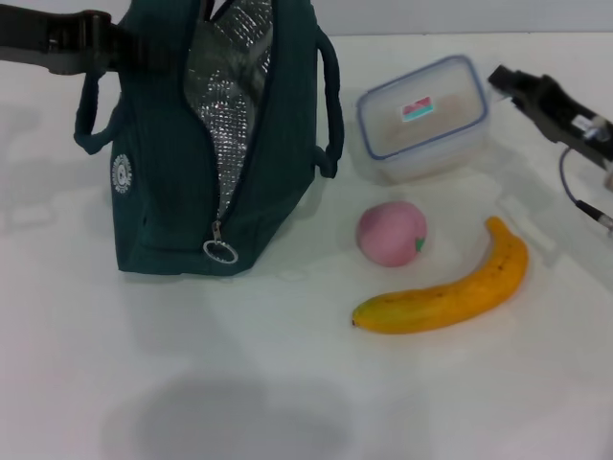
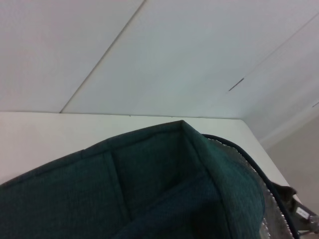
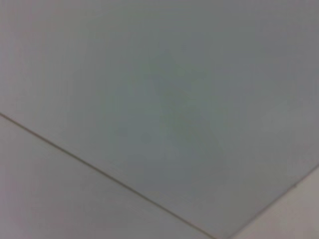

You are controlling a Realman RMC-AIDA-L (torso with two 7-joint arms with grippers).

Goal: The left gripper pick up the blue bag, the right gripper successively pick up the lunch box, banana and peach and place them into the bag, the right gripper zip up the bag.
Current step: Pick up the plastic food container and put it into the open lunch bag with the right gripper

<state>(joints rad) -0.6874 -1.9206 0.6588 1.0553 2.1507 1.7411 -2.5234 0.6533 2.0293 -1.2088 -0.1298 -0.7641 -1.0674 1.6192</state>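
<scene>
At the far left of the head view, the left gripper (image 1: 115, 43) reaches in level to the upper edge of the blue bag (image 1: 163, 182). It seems to be clenched on the fabric near the top, though the fingers merge with the dark cloth and I cannot tell for certain. That hold would explain why the bag stands upright on the white table (image 1: 287, 383) with its mouth gaping: the silver lining (image 1: 230, 105) shows through the parted zipper, whose ring pull (image 1: 220, 252) hangs low on the front. The left wrist view looks straight over the bag's top edge (image 2: 149, 174), which fits a grip close to it.

Right of the bag, nothing has gone in yet. The lunch box (image 1: 422, 118) sits toward the back, lid on. The peach (image 1: 391, 233) lies in front of it, and the banana (image 1: 450, 292) curves just beside the peach, nearer the table's front.

At the far right, the right gripper (image 1: 512, 84) is close to the lunch box's far corner, likely taking it as the first item; whether its fingers are spread or closed I cannot tell.
</scene>
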